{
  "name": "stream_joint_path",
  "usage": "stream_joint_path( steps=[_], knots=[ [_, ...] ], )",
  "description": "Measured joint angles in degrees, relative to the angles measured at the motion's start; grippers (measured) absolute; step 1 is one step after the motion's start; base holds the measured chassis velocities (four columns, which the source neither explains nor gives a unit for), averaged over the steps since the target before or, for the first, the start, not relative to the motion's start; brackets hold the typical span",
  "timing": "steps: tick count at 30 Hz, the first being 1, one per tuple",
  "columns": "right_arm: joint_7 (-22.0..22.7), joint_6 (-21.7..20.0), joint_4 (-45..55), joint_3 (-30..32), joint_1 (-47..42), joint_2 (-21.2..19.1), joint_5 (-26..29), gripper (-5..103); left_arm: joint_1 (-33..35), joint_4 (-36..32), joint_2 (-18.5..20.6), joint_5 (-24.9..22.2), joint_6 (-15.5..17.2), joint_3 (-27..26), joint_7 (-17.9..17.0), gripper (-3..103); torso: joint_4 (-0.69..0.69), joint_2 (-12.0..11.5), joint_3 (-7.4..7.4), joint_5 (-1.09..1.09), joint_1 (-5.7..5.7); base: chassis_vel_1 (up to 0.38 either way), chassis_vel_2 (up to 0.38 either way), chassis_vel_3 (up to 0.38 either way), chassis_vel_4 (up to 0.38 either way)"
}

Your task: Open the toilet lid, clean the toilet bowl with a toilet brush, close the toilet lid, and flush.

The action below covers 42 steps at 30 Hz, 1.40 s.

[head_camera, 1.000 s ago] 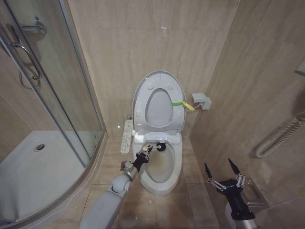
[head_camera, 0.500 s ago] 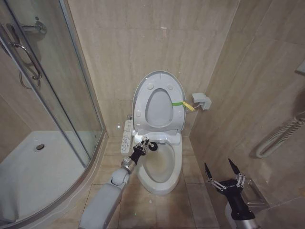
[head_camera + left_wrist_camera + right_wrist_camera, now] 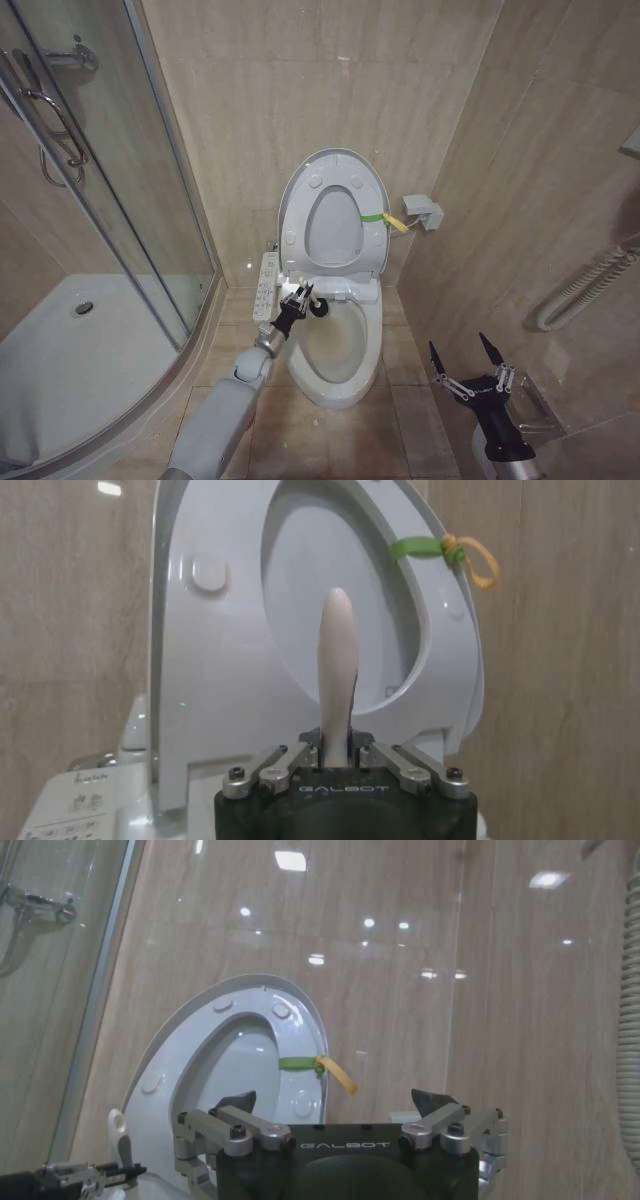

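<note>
1. The left tool is closed on the pale handle of the toilet brush; in the left wrist view the handle is seen clamped between the two fingers and rising straight out of them.
2. The brush's dark bristle head is held at the rear left rim of the toilet bowl, just above the opening. The handle appears to be gripped near its lower end, probably so that the head can be steered closely along the rim.
3. The left arm is stretched forward from the lower left, so the tool reaches the bowl from its left side and the opening is kept unobstructed.
4. The toilet lid is raised and leans back against the wall, with the seat ring lifted against it; a green band with a yellow loop is fixed at the ring's right edge, presumably as a pull tab for lifting and lowering.
5. Yellowish staining is visible inside the bowl, so the scrubbing step is judged to be under way.
6. The right tool is parked low on the right, well apart from the toilet, with its fingers spread open and empty.
</note>
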Motion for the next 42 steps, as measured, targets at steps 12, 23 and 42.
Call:
stream_joint_path(
  steps=[12, 23, 42],
  knots=[
    [0.0, 0.0, 0.0, 0.0, 0.0, 0.0, 0.0, 100, 6.49, -11.96, 1.52, -2.02, 5.73, 0.06, -4.16, 18, 0.01, 0.0, 0.0, 0.0, 0.0, 0.0, 0.0, 0.0, 0.0],
    [0.0, 0.0, 0.0, 0.0, 0.0, 0.0, 0.0, 100, 9.82, -20.87, 0.4, -4.7, 18.75, 1.9, -14.71, 18, 0.01, 0.0, 0.0, 0.0, 0.0, 0.0, 0.0, 0.0, 0.0],
    [0.0, 0.0, 0.0, 0.0, 0.0, 0.0, 0.0, 100, 12.72, -32.21, 4.36, -2.02, 32.64, 1.76, -18.61, 18, 0.01, -0.01, 0.0, 0.0, 0.0, 0.0, 0.0, 0.0, 0.0]
  ],
)
